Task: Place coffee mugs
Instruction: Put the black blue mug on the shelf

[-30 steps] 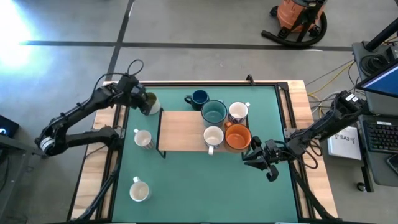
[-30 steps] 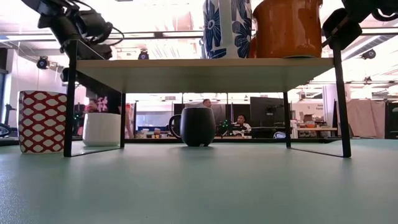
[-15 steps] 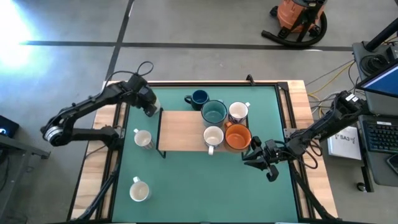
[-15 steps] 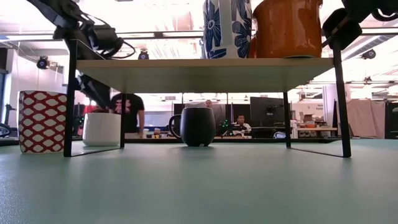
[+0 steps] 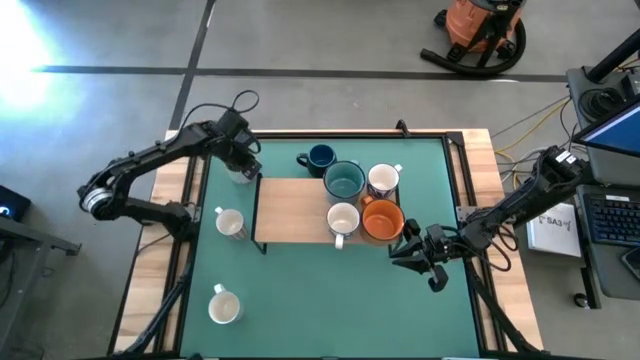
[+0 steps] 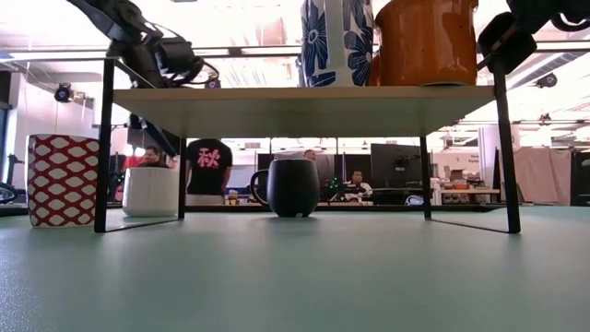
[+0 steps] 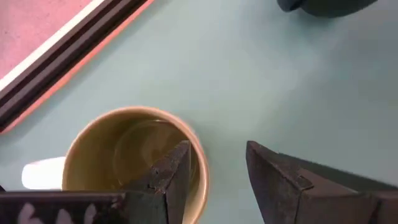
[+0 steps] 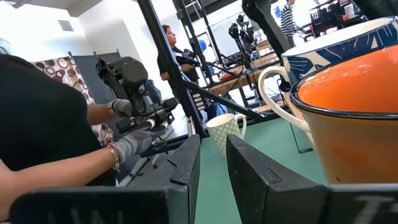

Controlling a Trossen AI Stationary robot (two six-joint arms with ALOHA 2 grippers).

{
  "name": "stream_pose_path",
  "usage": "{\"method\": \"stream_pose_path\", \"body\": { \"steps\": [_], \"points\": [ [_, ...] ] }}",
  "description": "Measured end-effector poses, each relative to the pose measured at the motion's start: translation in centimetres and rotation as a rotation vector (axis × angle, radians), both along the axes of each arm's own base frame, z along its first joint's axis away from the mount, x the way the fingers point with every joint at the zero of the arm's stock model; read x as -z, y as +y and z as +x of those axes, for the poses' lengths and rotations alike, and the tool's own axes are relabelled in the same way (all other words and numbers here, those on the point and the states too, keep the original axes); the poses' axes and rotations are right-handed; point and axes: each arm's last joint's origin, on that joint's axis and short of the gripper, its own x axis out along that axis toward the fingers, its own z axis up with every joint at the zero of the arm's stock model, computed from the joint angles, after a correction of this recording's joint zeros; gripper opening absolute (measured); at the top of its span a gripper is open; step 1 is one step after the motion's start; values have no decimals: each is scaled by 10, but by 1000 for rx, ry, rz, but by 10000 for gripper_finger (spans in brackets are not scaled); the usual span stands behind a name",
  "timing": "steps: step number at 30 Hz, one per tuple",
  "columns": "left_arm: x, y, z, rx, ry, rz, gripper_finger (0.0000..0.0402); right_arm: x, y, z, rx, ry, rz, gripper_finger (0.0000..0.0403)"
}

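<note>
Green table [image 5: 320,300], left claw [image 7: 214,168] above the olive mug's [image 7: 134,155] rim

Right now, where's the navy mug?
In the high view the navy mug sits on the green mat at the far edge of the wooden shelf, just left of the teal mug; in the low view it shows under the shelf.

Cream mug [image 7: 124,155] on green table [image 7: 205,68], jaws above its rim, parted
</note>
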Motion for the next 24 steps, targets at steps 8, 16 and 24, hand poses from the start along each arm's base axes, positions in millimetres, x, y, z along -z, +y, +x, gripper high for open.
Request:
{"method": "stream_pose_path", "body": {
  "steps": [8, 16, 24],
  "points": [
    [-16, 18, 18, 117, 8, 64, 139, 0, 0, 0, 0, 0, 0, 68],
    [-30, 29, 46, 474, 5, 154, 139, 0, 0, 0, 0, 2, -1, 68],
    [-36, 33, 85, 771, 52, 275, 139, 0, 0, 0, 0, 3, -2, 68]
  ]
}}
